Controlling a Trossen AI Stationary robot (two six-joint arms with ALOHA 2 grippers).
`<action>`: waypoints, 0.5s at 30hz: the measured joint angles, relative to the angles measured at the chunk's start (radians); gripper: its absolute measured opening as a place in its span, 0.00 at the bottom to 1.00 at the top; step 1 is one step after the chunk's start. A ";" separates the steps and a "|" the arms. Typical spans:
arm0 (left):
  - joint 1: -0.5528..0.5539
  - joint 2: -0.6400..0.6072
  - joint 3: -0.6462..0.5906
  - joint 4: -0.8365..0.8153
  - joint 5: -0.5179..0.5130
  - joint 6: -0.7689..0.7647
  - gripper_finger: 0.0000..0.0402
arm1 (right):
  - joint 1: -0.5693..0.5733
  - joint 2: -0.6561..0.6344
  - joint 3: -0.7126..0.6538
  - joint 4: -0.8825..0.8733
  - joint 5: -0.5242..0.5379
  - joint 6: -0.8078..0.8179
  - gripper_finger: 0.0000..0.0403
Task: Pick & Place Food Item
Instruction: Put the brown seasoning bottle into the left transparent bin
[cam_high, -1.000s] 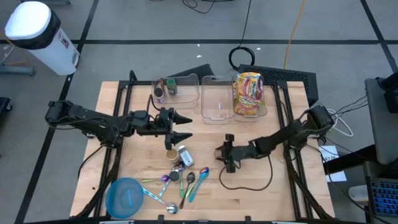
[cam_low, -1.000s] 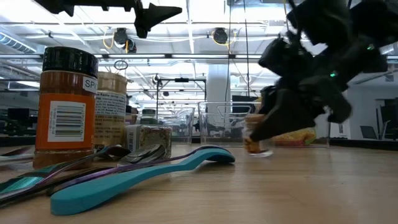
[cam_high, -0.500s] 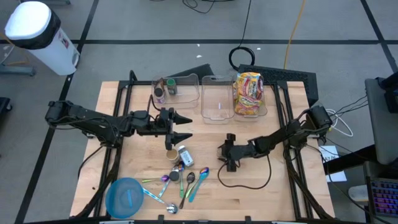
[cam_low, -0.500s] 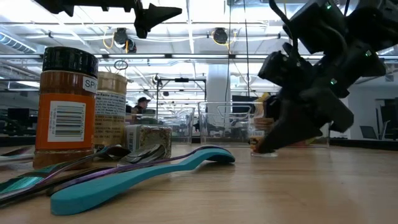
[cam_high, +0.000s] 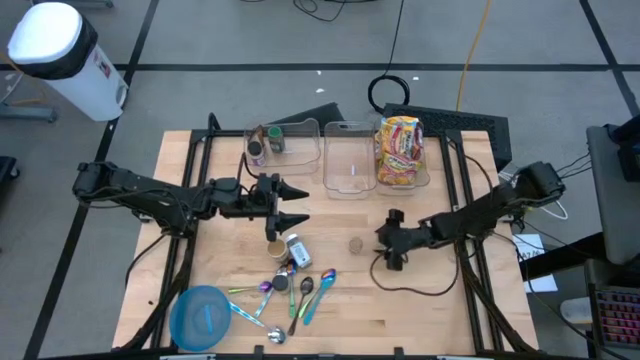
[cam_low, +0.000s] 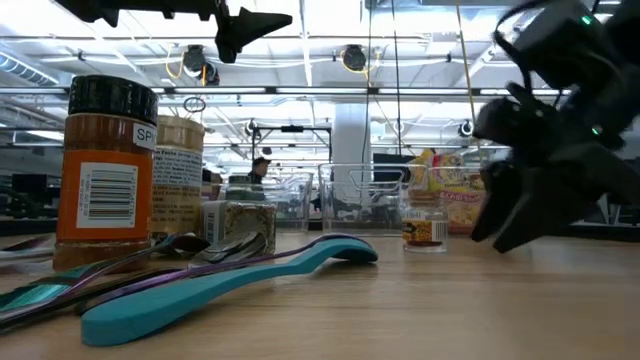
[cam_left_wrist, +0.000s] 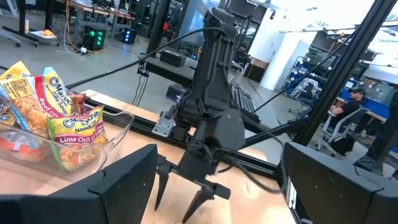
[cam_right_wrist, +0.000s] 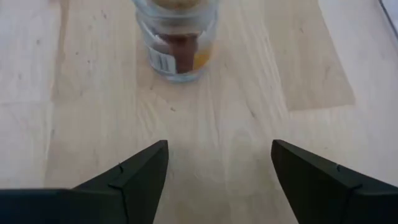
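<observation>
- High view: my right pincer (cam_high: 389, 243) sits low over the table (cam_high: 440, 310), right of centre, its fingers apart and gripping nothing.
- The small jar (cam_high: 355, 243) stands upright on the bare wood just beside my right fingertips, not touching them.
- Right wrist view: my two dark fingers (cam_right_wrist: 134, 177) are spread wide with wood between them, and the jar (cam_right_wrist: 176, 38) stands ahead of them, clear glass with a label and brown and orange contents.
- Low view: the jar (cam_low: 425, 226) stands alone on the table top; my right pincer (cam_low: 520, 215) hangs beside it with a gap between.
- My left pincer (cam_high: 290, 203) hovers above the table left of centre, fingers apart, nothing in them.
- Just below it in the high view lie a brown spice bottle (cam_high: 275, 248), a second small bottle (cam_high: 297, 250) and a scatter of coloured spoons (cam_high: 305, 290).
- A blue bowl (cam_high: 203, 318) rests near the table's front left corner.
- Three clear bins stand in a row along the far edge: the left bin (cam_high: 300, 145) holds two small containers, the middle bin (cam_high: 349, 158) shows nothing inside, the right bin (cam_high: 420, 172) holds noodle packets (cam_high: 400, 150).
- Left wrist view: the noodle packets (cam_left_wrist: 59, 118) show beside my right arm (cam_left_wrist: 211, 106).
</observation>
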 joint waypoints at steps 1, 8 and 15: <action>0.000 0.000 0.000 -0.003 0.000 0.000 0.87 | 0.000 0.001 -0.046 0.093 0.000 0.014 0.69; 0.000 0.000 0.000 -0.003 0.000 0.002 0.88 | 0.000 0.094 -0.233 0.558 0.006 0.045 0.69; 0.000 0.000 0.000 0.005 -0.001 0.002 0.88 | 0.044 0.278 -0.146 0.613 0.095 0.005 0.69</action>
